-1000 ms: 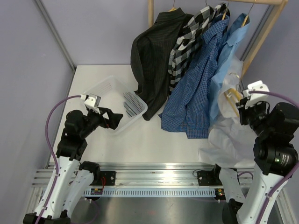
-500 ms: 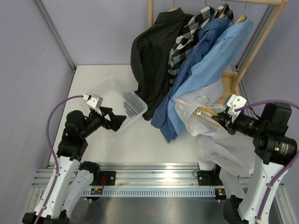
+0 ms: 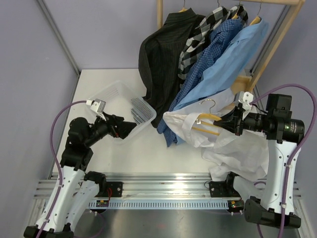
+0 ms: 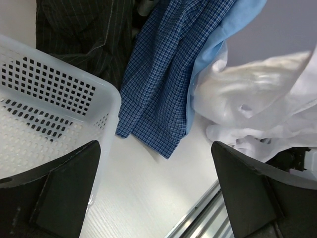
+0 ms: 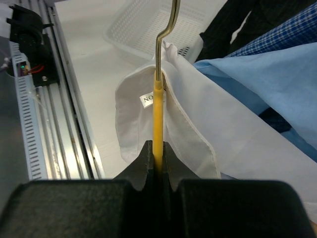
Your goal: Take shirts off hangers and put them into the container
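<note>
Holding the white shirt [image 3: 181,125] up on its hanger [image 3: 208,124], the right claw [image 3: 229,124] is clamped on what looks like one shoulder end of the yellow frame. The hook is off the rail [image 3: 285,2]. The bundle hangs above the bench [image 3: 99,79], in front of the hung shirts and to the right of the basket [image 3: 111,91], with the tail trailing down by the right arm's base. The hanger's long axis runs out from the claw leftward toward the basket, the hook is uppermost, and the collar faces the basket. The left claw [image 3: 125,130] waits with jaws wide apart just at the basket's near rim, holding nothing. My read: the step is stripping the shirt. Next, the left claw should pinch the collar or shoulder cloth and draw it off the free end while the right holds firm.
</note>
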You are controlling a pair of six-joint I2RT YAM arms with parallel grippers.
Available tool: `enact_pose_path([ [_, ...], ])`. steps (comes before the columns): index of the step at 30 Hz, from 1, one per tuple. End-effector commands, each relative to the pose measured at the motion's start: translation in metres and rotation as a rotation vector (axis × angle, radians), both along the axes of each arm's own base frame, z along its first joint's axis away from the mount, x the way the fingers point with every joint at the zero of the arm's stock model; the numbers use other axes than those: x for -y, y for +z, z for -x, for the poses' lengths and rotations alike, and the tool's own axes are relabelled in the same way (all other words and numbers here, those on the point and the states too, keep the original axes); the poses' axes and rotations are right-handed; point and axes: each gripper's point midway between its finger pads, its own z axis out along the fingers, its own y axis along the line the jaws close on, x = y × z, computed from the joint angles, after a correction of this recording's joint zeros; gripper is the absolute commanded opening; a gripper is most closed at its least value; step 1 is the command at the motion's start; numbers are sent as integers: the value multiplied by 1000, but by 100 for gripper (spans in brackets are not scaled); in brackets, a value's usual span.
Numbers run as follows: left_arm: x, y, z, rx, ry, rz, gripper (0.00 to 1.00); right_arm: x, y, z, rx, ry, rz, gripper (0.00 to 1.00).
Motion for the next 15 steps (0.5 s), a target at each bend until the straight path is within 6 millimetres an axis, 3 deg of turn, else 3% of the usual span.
enact_pose_path([
  [1,7,22,14,24,-35,86,99,-26,-5,39,-242,108,-151,0],
  [2,7,23,16,13,-36,102,99,-26,-4,29,-200,110,-140,0],
  [4,7,26,22,14,-35,120,99,-29,-9,27,-272,91,-165,0],
  [5,7,25,24,1,-33,133,99,-32,-6,16,-207,95,-145,0],
  [15,4,30,39,-77,-1,203,99,-63,-10,-15,-279,64,-126,0],
])
